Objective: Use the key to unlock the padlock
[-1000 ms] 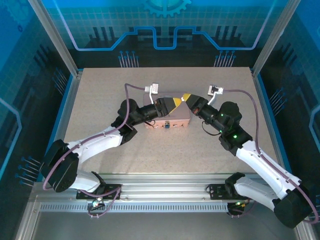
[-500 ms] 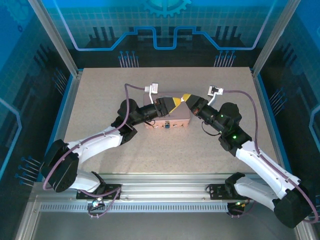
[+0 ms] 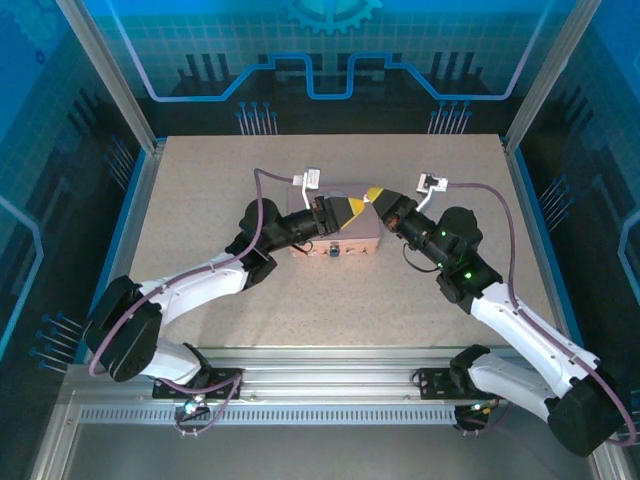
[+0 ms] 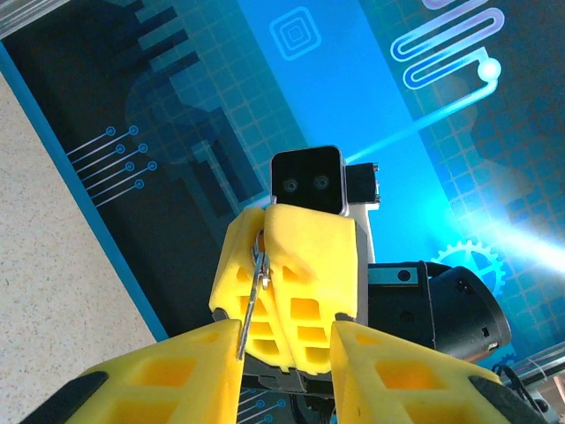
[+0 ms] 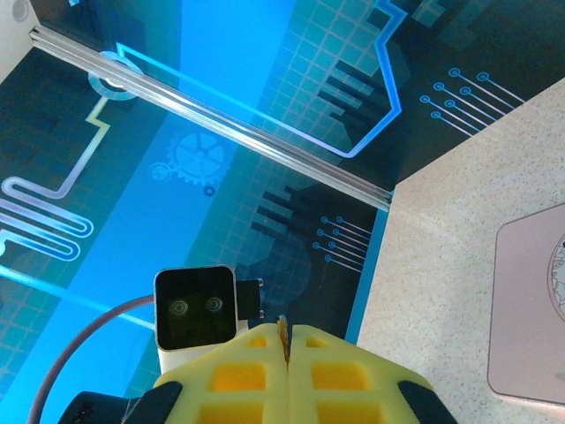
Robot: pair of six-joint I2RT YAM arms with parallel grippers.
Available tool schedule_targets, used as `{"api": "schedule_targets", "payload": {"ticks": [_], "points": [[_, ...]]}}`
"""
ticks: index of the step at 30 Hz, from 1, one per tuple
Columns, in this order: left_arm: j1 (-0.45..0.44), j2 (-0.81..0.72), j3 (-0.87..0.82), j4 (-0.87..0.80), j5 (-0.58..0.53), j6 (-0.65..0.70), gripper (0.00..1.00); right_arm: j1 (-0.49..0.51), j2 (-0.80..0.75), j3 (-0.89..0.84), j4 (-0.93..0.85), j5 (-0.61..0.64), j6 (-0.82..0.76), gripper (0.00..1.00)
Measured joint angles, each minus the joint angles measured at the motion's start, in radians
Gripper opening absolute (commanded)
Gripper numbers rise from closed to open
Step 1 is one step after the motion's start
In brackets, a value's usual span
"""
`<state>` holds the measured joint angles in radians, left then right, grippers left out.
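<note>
Meeting fingertip to fingertip, raised: right hand point(image 3: 373, 194) clenched on the key point(image 4: 255, 287), left hand point(image 3: 352, 207) parted around it.

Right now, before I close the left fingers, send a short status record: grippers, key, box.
right gripper: fingers shut on the key
key: thin metal, edge-on, hanging from the right fingers
left gripper: fingers apart, flanking the key's lower end
box: pink, on the table, beneath where the grippers meet

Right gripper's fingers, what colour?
Yellow; the fingers show best in the left wrist view.
</note>
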<state>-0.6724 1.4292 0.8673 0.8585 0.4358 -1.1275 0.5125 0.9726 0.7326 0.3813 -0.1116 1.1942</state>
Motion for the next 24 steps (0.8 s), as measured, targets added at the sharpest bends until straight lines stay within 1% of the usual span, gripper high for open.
{"api": "schedule_targets", "payload": {"ticks": [8,12,15,17,21,22,23,24], "points": [[0.0,0.0,0.0,-0.001,0.0,0.001,0.21,0.004,-0.012,-0.006,0.005,0.006,0.003,0.0],[0.0,0.0,0.0,-0.006,0.0,0.003,0.15,0.004,-0.019,-0.01,0.006,0.006,0.003,0.0],[-0.001,0.0,0.0,-0.019,0.0,0.008,0.08,0.004,-0.031,-0.019,0.005,0.007,0.003,0.0],[-0.002,-0.001,0.0,-0.025,0.0,0.011,0.01,0.004,-0.042,-0.026,0.001,0.008,0.003,0.0],[-0.002,-0.003,0.0,-0.043,0.007,0.027,0.0,0.004,-0.065,-0.041,-0.019,0.014,-0.002,0.0],[-0.002,-0.003,0.0,-0.047,0.008,0.029,0.0,0.004,-0.071,-0.042,-0.029,0.015,-0.005,0.03],[-0.002,-0.004,0.0,-0.055,0.01,0.03,0.0,0.004,-0.076,-0.043,-0.038,0.015,-0.009,0.13],[-0.002,-0.007,0.001,-0.069,0.012,0.032,0.0,0.004,-0.081,-0.045,-0.05,0.014,-0.013,0.27]]}}
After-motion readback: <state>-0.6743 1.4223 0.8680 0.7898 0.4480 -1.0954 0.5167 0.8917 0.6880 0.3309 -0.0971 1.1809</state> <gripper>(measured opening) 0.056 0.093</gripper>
